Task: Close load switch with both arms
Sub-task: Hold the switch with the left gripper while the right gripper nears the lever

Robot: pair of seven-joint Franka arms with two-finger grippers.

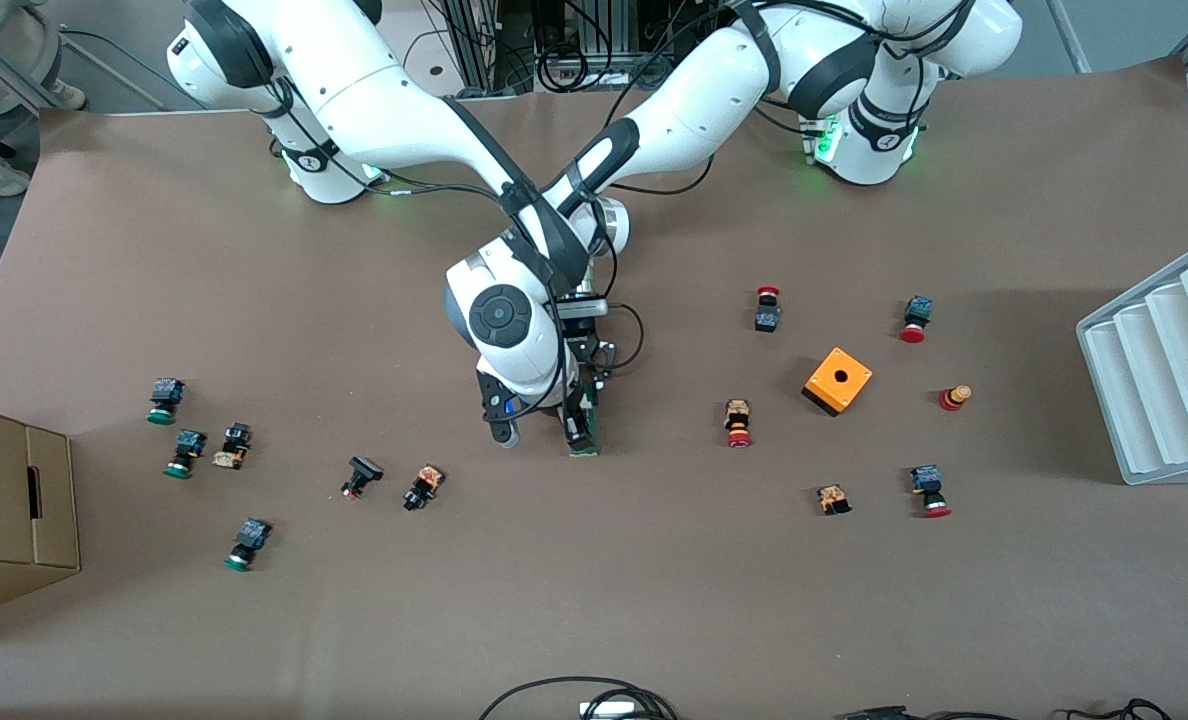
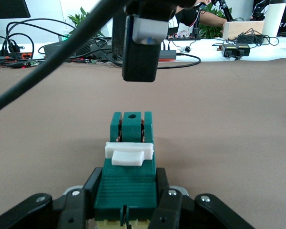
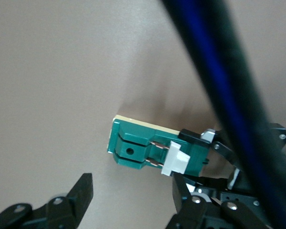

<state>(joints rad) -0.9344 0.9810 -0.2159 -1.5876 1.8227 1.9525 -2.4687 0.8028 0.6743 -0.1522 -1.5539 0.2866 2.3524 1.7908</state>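
Observation:
The load switch (image 1: pixel 584 440), a narrow green bar with a white sliding block, lies on the brown table near its middle. My left gripper (image 1: pixel 581 420) is shut on one end of it. In the left wrist view its fingers (image 2: pixel 97 187) press both sides of the green body (image 2: pixel 131 129), with the white block (image 2: pixel 128 153) just ahead of them. My right gripper (image 1: pixel 536 430) is open and well above the table. In the right wrist view its gripper (image 3: pixel 133 202) is spread wide, one finger (image 3: pixel 185 188) close to the white block (image 3: pixel 177 160) on the switch (image 3: pixel 131 143).
An orange box with a hole (image 1: pixel 838 379) and several red-capped push buttons lie toward the left arm's end. Several green-capped and black buttons lie toward the right arm's end. A white ribbed tray (image 1: pixel 1164 370) and a cardboard box (image 1: pixel 9 500) stand at the table's ends.

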